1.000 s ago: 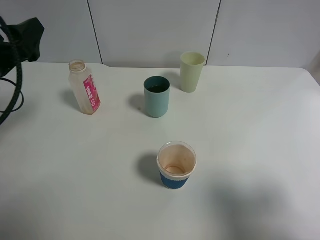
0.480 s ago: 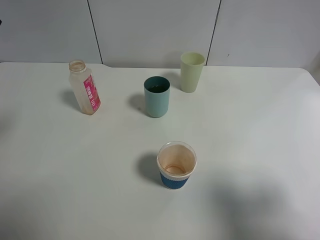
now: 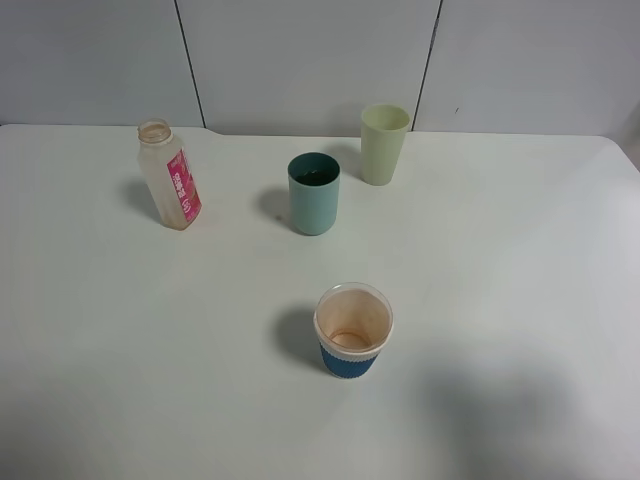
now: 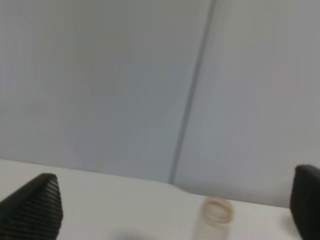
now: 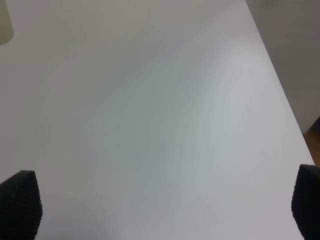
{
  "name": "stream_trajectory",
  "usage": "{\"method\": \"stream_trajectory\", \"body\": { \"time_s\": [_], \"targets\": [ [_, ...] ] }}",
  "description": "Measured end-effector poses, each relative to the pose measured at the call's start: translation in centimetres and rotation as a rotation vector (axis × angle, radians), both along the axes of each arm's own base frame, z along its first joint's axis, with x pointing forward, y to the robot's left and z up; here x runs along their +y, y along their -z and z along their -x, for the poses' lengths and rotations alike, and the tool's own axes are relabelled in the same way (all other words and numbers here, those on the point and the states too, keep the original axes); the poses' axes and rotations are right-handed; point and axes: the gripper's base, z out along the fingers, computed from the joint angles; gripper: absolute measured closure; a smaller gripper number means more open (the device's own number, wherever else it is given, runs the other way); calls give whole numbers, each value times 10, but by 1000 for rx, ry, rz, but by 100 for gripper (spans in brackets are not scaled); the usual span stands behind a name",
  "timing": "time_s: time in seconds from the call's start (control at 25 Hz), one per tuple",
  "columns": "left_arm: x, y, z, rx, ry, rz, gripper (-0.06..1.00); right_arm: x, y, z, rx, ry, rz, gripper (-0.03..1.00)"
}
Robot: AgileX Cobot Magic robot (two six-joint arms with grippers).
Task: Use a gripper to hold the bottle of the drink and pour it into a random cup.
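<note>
While neither arm shows in the high view, the bottle (image 3: 170, 177) stands uncapped at the upper left of the frame on the white bench (image 3: 500, 300), leaning a little, with no brown drink plainly visible inside it. Right of it, well apart, sits the teal cup (image 3: 314, 193), something dark at its bottom; the pale yellow-green tumbler (image 3: 384, 143) stands just behind and to the right of that, and the white paper cup with a blue sleeve (image 3: 352, 330) sits nearer the lower centre, its inside stained brown. From the left wrist camera, the left hand (image 4: 170, 220) hangs spread wide, a dark ribbed fingertip at each lower corner of the frame, holding nothing, the bottle's open neck (image 4: 217, 210) blurred and low between them. The right hand (image 5: 160, 210) is likewise parted and bare over plain bench. Judged from this layout, the bottle looks already emptied, or nearly so. Any fresh grasp would go best with the left hand lowered squarely around the body below the neck, closing on the label band so the leaning bottle does not tip toward the cups.
</note>
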Motion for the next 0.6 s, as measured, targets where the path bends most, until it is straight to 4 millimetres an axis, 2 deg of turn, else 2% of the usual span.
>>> {"method": "stream_trajectory", "body": {
  "time_s": [0.16,0.6],
  "targets": [
    [4,-10,20,26,-72,-31,7,0,0,0,0,0,0,-3],
    [2,-10,59,232,-82,-106,7,0,0,0,0,0,0,-3]
  ]
}}
